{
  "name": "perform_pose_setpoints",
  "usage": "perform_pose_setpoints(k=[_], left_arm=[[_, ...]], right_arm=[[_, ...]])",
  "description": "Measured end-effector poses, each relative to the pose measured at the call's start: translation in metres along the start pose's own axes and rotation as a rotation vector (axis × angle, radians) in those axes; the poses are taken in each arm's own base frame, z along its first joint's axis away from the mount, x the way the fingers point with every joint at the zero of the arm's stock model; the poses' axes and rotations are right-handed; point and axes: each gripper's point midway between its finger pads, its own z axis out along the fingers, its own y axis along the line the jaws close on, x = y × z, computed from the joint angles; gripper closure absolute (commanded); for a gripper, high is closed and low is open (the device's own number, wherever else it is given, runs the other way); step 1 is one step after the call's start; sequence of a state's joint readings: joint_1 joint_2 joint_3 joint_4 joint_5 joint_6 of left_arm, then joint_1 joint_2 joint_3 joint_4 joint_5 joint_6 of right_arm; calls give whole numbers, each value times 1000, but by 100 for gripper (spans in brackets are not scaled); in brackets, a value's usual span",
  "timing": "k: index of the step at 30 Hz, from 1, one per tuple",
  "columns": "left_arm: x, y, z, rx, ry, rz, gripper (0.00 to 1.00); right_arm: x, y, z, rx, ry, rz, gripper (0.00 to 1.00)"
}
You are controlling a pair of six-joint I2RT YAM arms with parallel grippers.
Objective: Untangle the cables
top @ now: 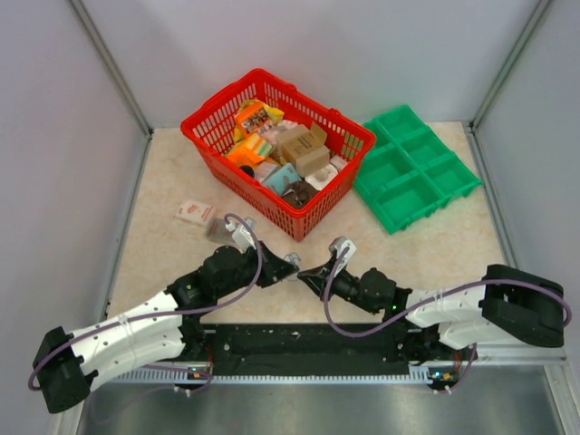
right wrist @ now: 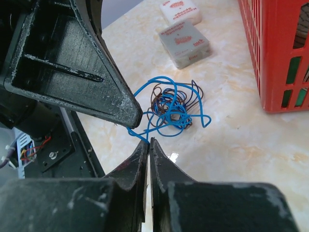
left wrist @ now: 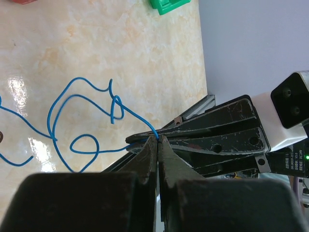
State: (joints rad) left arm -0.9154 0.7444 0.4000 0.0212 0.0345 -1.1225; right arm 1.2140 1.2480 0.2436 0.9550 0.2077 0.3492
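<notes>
Mid-table, left tool (left wrist: 158,140) and right tool (right wrist: 147,142) each clamp the cables (right wrist: 170,110); box (right wrist: 184,42) label illegible.

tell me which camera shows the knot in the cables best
The right wrist view: the cables hang bunched in the air, blue and dark strands crossing in one clump ahead of the jaws. The left wrist view shows only loose blue loops running to its jaws. The top view barely resolves such thin wire.

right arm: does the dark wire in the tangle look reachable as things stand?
Probably not yet: the right gripper is shut on the blue wire. Blue strands cross over the dark wire, too.
</notes>
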Motion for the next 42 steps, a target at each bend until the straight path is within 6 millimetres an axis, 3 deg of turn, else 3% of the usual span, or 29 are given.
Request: perform_pose_setpoints(k=[1, 2, 4, 5, 7, 14, 17, 19, 21, 26, 28, 30, 33, 39, 42], left_arm=[[0, 0, 0, -1, -2, 2, 98], [0, 0, 0, -2, -2, 4, 88], [-1, 2, 0, -5, -6, 14, 52], [-2, 3, 0, -11, -11, 22, 40], [-3, 10, -1, -44, -23, 30, 35], [-32, 40, -19, -184, -178, 13, 53], [-47, 53, -23, -234, -250, 0, 55], [-53, 65, -19, -259, -272, -16, 61], [-55, 83, -9, -291, -260, -46, 72], [-40, 153, 15, -447, -142, -172, 92], [-28, 168, 21, -465, -87, -219, 95], [-23, 171, 26, -441, -60, -253, 96], [-22, 166, 31, -395, -42, -273, 96], [-18, 166, 29, -351, -41, -285, 100], [-18, 169, 27, -337, -49, -295, 100]], right_arm=[[2, 0, 1, -3, 3, 2, 100], [2, 0, 1, -4, 3, 2, 100], [2, 1, 2, -5, 0, 6, 100], [1, 1, 2, -5, -4, 9, 100], [-2, 0, 1, 1, -12, 15, 100], [-29, -1, -17, 22, -95, 81, 100], [-27, -3, -23, 26, -95, 114, 100], [-20, -5, -25, 34, -74, 124, 100], [-15, -6, -26, 39, -59, 133, 100], [-15, -6, -29, 40, -47, 144, 100], [-18, -6, -32, 40, -49, 143, 100], [-23, -7, -37, 45, -52, 133, 100], [-52, -9, -47, 81, -97, 113, 100], [-162, -29, -88, 247, -285, 66, 100], [-198, -41, -108, 335, -333, 32, 100]])
